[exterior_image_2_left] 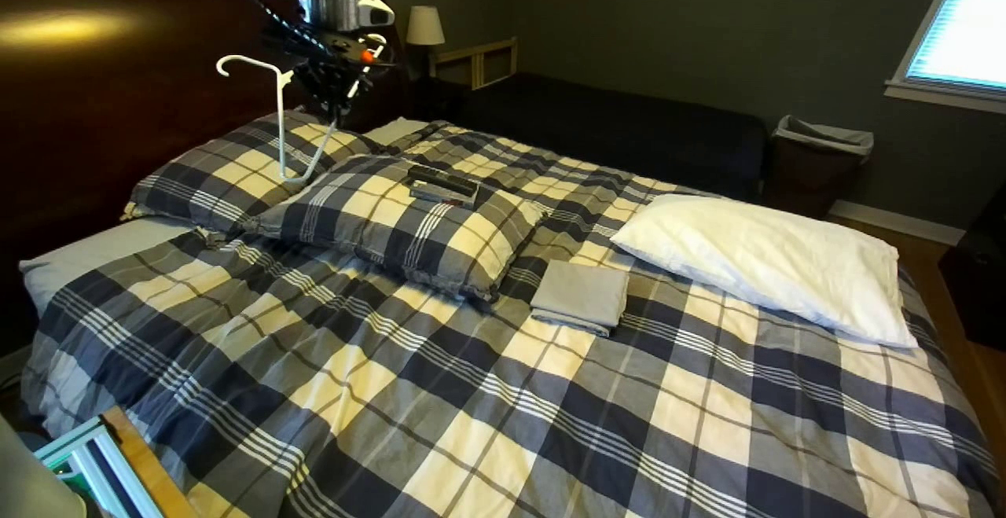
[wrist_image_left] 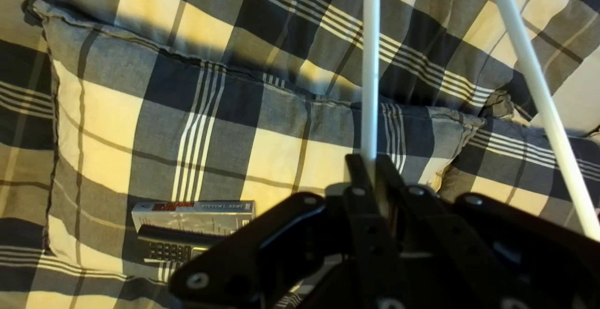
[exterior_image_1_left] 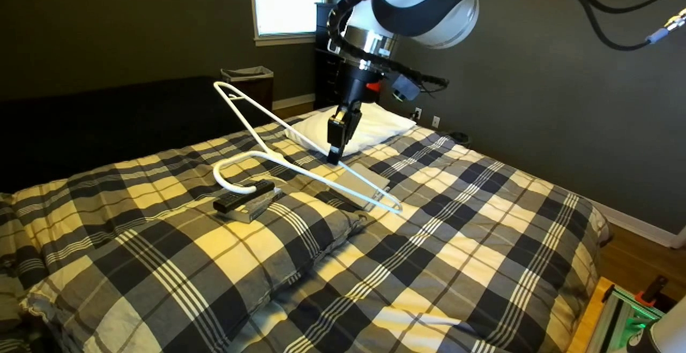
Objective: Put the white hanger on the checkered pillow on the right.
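The white hanger (exterior_image_2_left: 281,125) is held in the air by my gripper (exterior_image_2_left: 338,109), which is shut on one of its bars. In an exterior view the hanger (exterior_image_1_left: 292,165) hangs tilted, with its hook toward the camera, and my gripper (exterior_image_1_left: 335,156) points down. In the wrist view the bar of the hanger (wrist_image_left: 370,65) runs between my fingertips (wrist_image_left: 371,161). A checkered pillow (exterior_image_2_left: 401,227) lies below, bearing a book and a remote. A second checkered pillow (exterior_image_2_left: 244,160) lies against the headboard. In the wrist view, the book's pillow (wrist_image_left: 300,126) is left of another checkered pillow (wrist_image_left: 511,159).
A dark remote (exterior_image_2_left: 442,180) lies on a book (exterior_image_2_left: 442,194) on the middle pillow. A folded grey cloth (exterior_image_2_left: 581,294) and a white pillow (exterior_image_2_left: 754,259) lie farther along the bed. The wooden headboard (exterior_image_2_left: 94,93) stands behind my arm.
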`<state>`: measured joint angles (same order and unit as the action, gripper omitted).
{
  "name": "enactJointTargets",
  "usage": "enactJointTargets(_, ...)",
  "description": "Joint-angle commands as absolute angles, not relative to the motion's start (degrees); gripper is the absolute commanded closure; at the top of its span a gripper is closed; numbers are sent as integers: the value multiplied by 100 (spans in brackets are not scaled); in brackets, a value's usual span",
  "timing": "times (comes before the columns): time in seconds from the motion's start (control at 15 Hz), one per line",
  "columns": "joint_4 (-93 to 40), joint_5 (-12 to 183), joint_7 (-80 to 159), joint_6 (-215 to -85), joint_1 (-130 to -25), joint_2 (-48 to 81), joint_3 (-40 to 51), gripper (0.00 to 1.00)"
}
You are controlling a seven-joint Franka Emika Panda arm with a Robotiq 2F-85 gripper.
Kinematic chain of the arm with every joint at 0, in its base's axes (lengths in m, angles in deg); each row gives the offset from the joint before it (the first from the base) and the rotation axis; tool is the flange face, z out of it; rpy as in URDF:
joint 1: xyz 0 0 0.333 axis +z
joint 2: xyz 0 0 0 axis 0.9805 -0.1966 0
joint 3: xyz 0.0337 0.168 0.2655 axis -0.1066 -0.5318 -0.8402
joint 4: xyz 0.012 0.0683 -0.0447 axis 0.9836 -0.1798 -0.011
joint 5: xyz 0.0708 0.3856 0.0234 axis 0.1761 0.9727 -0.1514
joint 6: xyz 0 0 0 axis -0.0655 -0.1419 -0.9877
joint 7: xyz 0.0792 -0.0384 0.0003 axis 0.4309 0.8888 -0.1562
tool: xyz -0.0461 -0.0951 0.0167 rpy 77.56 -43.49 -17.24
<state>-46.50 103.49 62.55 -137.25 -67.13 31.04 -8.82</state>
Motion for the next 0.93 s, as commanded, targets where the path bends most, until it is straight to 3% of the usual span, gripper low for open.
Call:
enactJointTargets(0.0, -3230, 10184, 6315, -12932, -6858, 2258, -845, 98)
enactJointTargets(0.47, -908, 9982, 6133, -11959, -6850, 982, -967, 98)
enactJointTargets(0.53, -1710, 10076, 6132, -12272, -6925, 1426, -952, 91)
enactJointTargets(0.8, -1082, 10032, 6132, -12139, -6892, 1086, -1002, 91)
enactJointTargets(0.87, -1101, 10133, 6022, -12265, -6875, 1092, -1028, 98)
